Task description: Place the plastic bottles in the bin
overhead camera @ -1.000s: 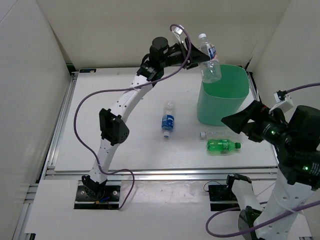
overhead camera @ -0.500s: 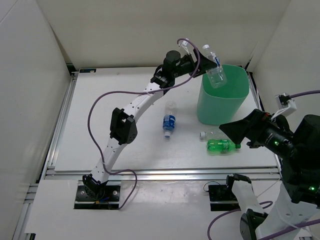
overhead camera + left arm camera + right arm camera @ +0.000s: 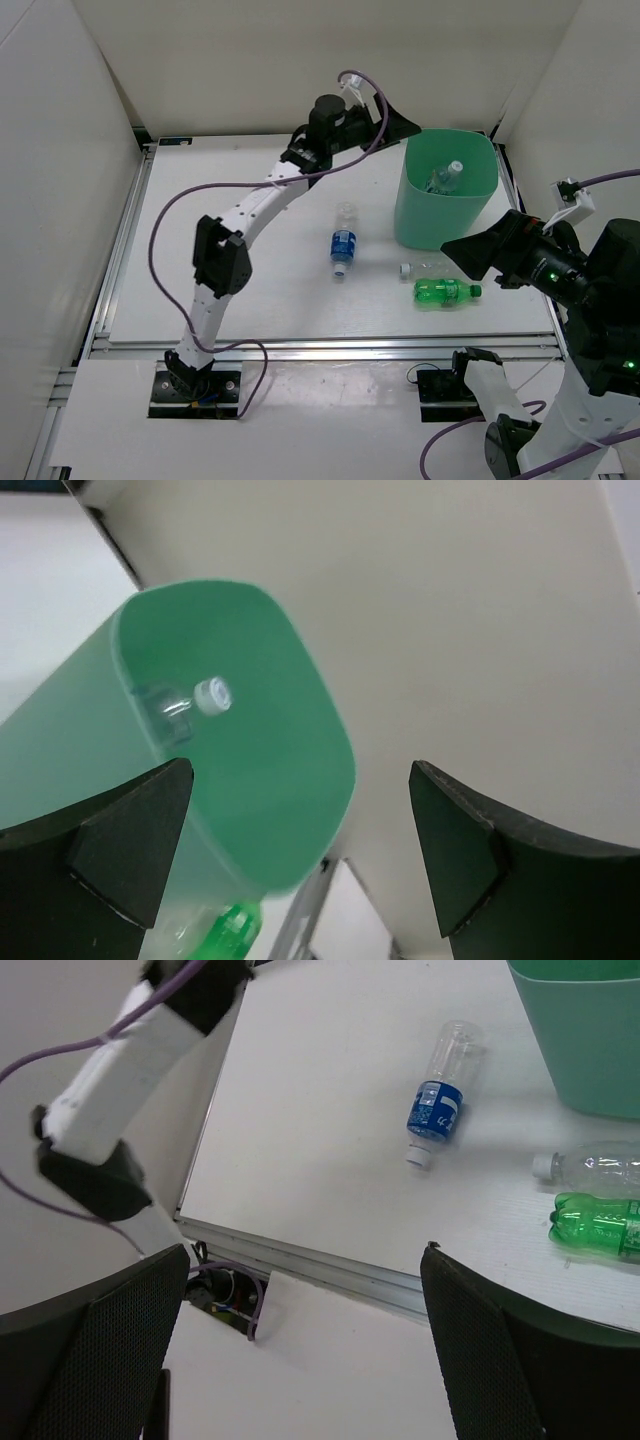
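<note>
right wrist, blue-label bottle (image 3: pixel 438 1102), writing unreadable

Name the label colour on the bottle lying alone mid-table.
Blue label on the clear bottle; the right wrist view shows it best.

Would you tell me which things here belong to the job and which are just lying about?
Job: bin, binned bottle, blue-label bottle, clear bottle, green bottle.
Lying about: nothing loose; only the table they lie on.
</note>
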`<state>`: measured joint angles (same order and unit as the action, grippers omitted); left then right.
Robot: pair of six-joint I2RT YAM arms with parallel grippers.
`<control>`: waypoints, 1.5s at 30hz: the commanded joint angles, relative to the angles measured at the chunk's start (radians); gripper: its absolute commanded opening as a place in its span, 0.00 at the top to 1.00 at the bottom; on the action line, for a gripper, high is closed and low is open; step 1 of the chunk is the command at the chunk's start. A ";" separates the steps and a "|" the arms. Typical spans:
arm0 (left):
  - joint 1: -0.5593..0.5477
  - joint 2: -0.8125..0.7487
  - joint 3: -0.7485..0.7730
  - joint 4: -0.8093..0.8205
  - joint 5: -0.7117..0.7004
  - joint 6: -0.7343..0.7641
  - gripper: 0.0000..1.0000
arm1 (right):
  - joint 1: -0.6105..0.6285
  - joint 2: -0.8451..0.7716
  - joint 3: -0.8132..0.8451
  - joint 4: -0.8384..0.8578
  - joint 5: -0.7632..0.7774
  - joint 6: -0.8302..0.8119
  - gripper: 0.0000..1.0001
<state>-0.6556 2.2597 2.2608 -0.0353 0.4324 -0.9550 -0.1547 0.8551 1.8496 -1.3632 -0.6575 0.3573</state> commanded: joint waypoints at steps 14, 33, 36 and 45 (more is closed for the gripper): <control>-0.024 -0.346 -0.566 -0.547 -0.312 0.464 0.00 | 0.017 -0.033 -0.062 -0.066 -0.011 -0.014 0.00; -0.029 -0.016 -0.279 -0.808 -0.405 0.524 0.00 | 0.017 -0.024 -0.030 -0.085 0.053 -0.023 0.00; -0.029 -0.006 -0.254 -0.784 -0.353 0.524 0.00 | 0.017 -0.015 -0.030 -0.085 0.062 -0.023 0.00; -0.029 0.055 -0.207 -0.739 -0.212 0.483 0.00 | 0.017 -0.014 -0.050 -0.076 0.062 -0.023 0.00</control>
<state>-0.6834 2.3116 2.0048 -0.8097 0.1455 -0.4503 -0.1436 0.8322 1.7969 -1.3643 -0.6010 0.3573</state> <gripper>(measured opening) 0.998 0.998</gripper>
